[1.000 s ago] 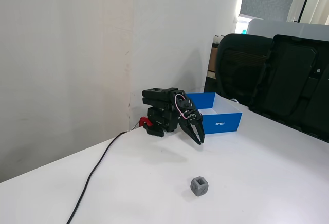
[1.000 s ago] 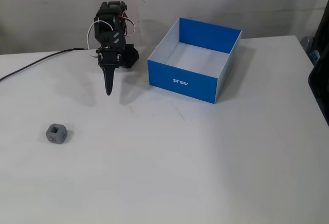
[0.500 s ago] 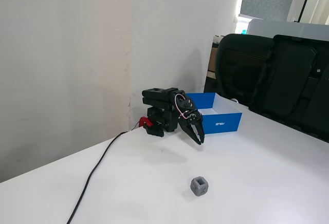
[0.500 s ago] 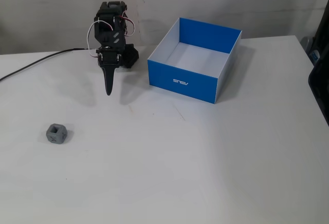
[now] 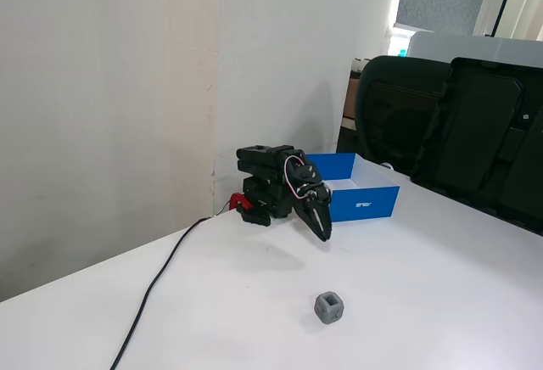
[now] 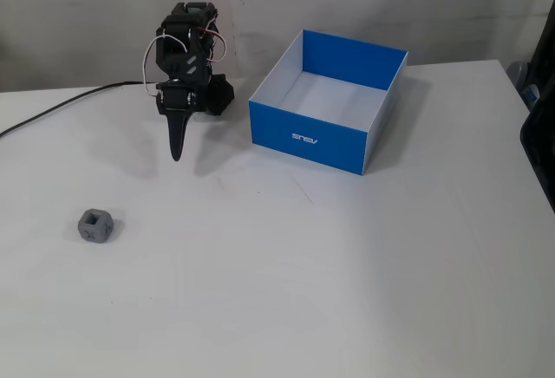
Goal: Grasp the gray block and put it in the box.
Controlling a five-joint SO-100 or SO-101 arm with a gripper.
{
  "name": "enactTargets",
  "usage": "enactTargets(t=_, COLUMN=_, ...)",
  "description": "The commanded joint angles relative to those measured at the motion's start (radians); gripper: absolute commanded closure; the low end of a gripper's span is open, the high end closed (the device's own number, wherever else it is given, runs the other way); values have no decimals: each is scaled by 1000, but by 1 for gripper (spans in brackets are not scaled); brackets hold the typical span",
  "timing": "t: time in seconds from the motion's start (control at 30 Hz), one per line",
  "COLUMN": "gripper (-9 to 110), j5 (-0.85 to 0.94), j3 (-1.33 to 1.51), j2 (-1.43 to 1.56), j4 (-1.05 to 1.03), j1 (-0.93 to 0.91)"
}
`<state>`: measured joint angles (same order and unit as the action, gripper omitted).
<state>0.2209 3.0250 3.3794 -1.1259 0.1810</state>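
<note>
Gripper [image 6: 177, 154] jaws together above white table [image 6: 347, 274], black chairs [image 5: 399, 115] behind it.

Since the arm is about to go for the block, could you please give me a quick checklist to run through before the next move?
1. Gray block free on the table, nothing touching it: ok.
2. Gripper empty: ok; it hangs folded near the arm's base, well away from the block.
3. Jaws open wide enough for the block: not ok; the fingers look closed together in both fixed views.
4. Path from gripper to block clear: ok; only bare table lies between.
5. Box open and empty: ok; its white inside holds nothing.
6. Cable clear of block and box: ok; it trails off the other way.
</note>
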Motion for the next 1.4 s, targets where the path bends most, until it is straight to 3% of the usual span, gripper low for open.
enactTargets(t=0.0, gripper=101, j5=-31, j3=-58, j2=14, j4=-26, j1=29)
enactTargets(t=0.27, gripper=101, j5=-92, j3=-207, j2=-77, j4=-37, j1=97)
enactTargets(t=0.7, gripper=101, j5=-140, j3=-753, j2=-847, j4=-140, j1=250)
enactTargets(t=1.03, gripper=101, j5=-29, j3=-755, j2=-799, j4=-170, j1=245)
enactTargets(t=1.23, gripper=83, j5=-29, j3=-759, j2=-874, j4=-179, j1=235)
enactTargets(t=1.37, gripper=80, j5=-28, j3=-772, j2=-950, j4=-153, j1=261)
